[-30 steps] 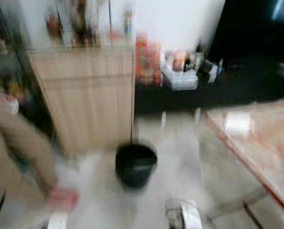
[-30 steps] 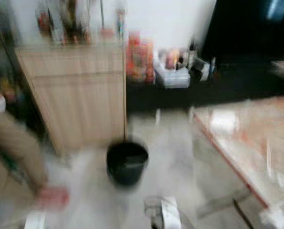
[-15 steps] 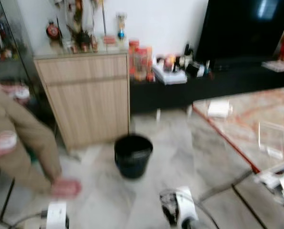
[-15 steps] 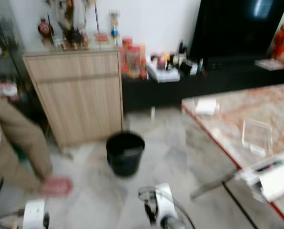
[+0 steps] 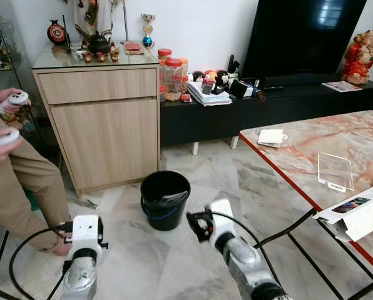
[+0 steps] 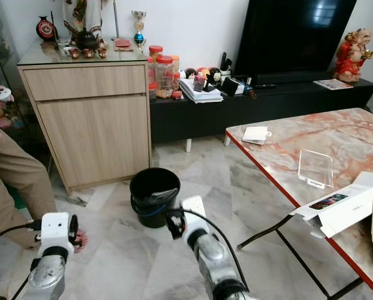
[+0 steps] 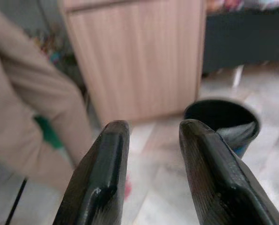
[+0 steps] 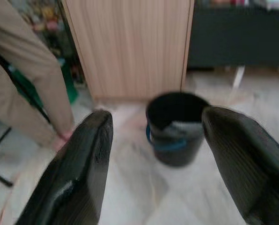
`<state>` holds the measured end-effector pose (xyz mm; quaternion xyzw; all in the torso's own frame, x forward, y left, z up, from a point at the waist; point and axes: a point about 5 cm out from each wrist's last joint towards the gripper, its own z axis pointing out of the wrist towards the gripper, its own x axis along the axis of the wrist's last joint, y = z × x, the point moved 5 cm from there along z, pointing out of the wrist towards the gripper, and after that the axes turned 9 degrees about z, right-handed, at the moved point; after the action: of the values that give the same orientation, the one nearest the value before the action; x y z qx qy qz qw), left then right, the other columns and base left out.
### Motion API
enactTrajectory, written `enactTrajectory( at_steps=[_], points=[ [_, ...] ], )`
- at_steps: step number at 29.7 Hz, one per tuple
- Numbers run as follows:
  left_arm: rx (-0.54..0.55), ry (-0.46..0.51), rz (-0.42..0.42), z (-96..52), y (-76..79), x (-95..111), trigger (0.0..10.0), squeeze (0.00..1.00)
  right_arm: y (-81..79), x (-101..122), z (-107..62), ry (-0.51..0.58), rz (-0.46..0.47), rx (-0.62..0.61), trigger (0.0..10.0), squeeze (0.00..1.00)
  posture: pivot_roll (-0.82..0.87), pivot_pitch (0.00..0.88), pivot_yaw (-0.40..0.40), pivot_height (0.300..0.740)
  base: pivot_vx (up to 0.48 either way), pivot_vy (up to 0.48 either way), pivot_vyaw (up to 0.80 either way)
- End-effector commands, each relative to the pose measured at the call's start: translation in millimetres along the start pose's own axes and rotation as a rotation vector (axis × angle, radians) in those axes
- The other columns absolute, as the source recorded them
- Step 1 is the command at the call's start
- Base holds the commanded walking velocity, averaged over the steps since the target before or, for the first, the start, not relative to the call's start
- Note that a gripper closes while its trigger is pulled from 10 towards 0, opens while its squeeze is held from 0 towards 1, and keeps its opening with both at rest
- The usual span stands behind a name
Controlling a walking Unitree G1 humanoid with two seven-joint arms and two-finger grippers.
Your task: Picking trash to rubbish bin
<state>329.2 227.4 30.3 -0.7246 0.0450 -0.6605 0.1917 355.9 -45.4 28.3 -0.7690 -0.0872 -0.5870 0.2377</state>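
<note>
Round black plastic rubbish bin [image 5: 165, 199] sits on the floor straight ahead of the right claw [image 8: 153, 154], nearer than the left claw [image 7: 151, 159]; both gape open, empty.

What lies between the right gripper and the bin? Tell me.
Bare marble floor: in the right wrist view the open right gripper looks straight at the black bin, nothing between them.

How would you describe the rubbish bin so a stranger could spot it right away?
Find the light wooden cabinet against the white wall, left of the black TV bench. On the marble floor just before its right corner stands the rubbish bin: a small round black bucket with a blue handle, the only container on the floor.
</note>
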Motion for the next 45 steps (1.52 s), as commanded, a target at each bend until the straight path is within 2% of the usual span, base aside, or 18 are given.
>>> enactTrajectory(
  at_steps=[1, 5, 12, 19, 26, 27, 28, 30, 32, 34, 37, 39, 40, 41, 45],
  points=[
    [0.001, 0.096, 0.006, 3.2, 4.8, 22.9, 10.0, 0.00, -5.5, 25.2, 6.8, 0.092, -0.002, 0.027, 10.0, 0.00, 0.04, 0.003, -0.069, 0.740, 0.000, 0.000, 0.00],
    [0.015, 0.128, 0.002, 3.2, 4.7, 30.7, 10.0, 0.00, -9.6, 36.2, 9.4, 0.134, 0.001, 0.044, 10.0, 0.00, 0.04, 0.003, -0.069, 0.740, 0.000, 0.000, 0.00],
    [0.015, 0.112, 0.016, 1.7, 3.2, 26.0, 10.0, 0.00, -9.6, 29.7, 8.4, 0.118, 0.009, 0.034, 10.0, 0.00, 0.04, 0.000, -0.065, 0.740, 0.000, 0.000, 0.00],
    [0.029, 0.110, 0.023, 4.8, -7.0, 27.9, 10.0, 0.00, -12.8, 25.8, 7.0, 0.120, 0.023, 0.036, 10.0, 0.00, 0.04, 0.000, -0.059, 0.740, 0.000, 0.000, 0.00],
    [-0.011, 0.087, 0.004, 4.3, 6.2, 25.6, 10.0, 0.00, -10.8, 28.1, 7.1, 0.137, 0.040, 0.012, 10.0, 0.00, 0.04, 0.000, -0.055, 0.740, 0.000, 0.000, 0.00],
    [-0.052, 0.077, 0.014, 2.5, 17.7, 22.6, 10.0, 0.00, 5.3, 23.7, 3.1, 0.125, 0.074, -0.059, 10.0, 0.00, 0.03, 0.000, -0.057, 0.740, 0.000, 0.000, 0.00],
    [-0.052, 0.077, 0.014, 2.5, 17.7, 22.6, 10.0, 0.00, 5.3, 23.7, 3.1, 0.125, 0.074, -0.059, 10.0, 0.00, 0.03, 0.000, -0.057, 0.740, 0.000, 0.000, 0.00],
    [-0.072, 0.069, 0.019, 1.9, 24.5, 20.9, 10.0, 0.00, 25.5, 17.3, -4.2, 0.106, 0.088, -0.139, 10.0, 0.00, 0.03, 0.000, -0.057, 0.740, 0.000, 0.000, 0.00],
    [-0.073, 0.069, 0.011, 2.4, 25.9, 21.8, 10.0, 0.00, 38.4, 13.3, -9.5, 0.091, 0.089, -0.187, 10.0, 0.00, 0.03, 0.000, -0.056, 0.740, 0.000, 0.000, 0.00],
    [-0.079, 0.073, 0.010, 3.2, 27.7, 23.6, 10.0, 0.00, 59.1, 7.6, -19.4, 0.068, 0.085, -0.261, 10.0, 0.00, 0.03, 0.000, -0.057, 0.740, 0.000, 0.000, 0.00],
    [-0.081, 0.074, 0.010, 3.4, 28.3, 24.1, 10.0, 0.00, 66.2, 5.8, -23.1, 0.061, 0.083, -0.288, 10.0, 0.00, 0.03, 0.000, -0.057, 0.740, 0.000, 0.000, 0.00],
    [-0.077, 0.089, 0.012, 8.1, 25.2, 29.2, 10.0, 0.00, 101.8, 11.2, -42.7, 0.094, 0.088, -0.401, 10.0, 0.00, 0.01, 0.000, -0.052, 0.740, 0.000, 0.000, 0.00],
    [-0.077, 0.089, 0.012, 8.1, 25.2, 29.2, 10.0, 0.00, 101.8, 11.2, -42.7, 0.094, 0.088, -0.401, 10.0, 0.00, 0.01, 0.000, -0.052, 0.740, 0.000, 0.000, 0.00],
    [-0.073, 0.092, 0.012, 9.9, 23.4, 30.5, 10.0, 0.00, 108.4, 14.2, -46.5, 0.110, 0.093, -0.422, 10.0, 0.00, 0.01, 0.000, -0.052, 0.740, 0.000, 0.000, 0.00],
    [-0.065, 0.099, 0.010, 13.3, 21.1, 34.1, 10.0, 0.00, 111.1, 16.7, -47.1, 0.117, 0.095, -0.429, 10.0, 0.00, 0.02, 0.000, -0.051, 0.740, 0.000, 0.000, 0.00]
  ],
)
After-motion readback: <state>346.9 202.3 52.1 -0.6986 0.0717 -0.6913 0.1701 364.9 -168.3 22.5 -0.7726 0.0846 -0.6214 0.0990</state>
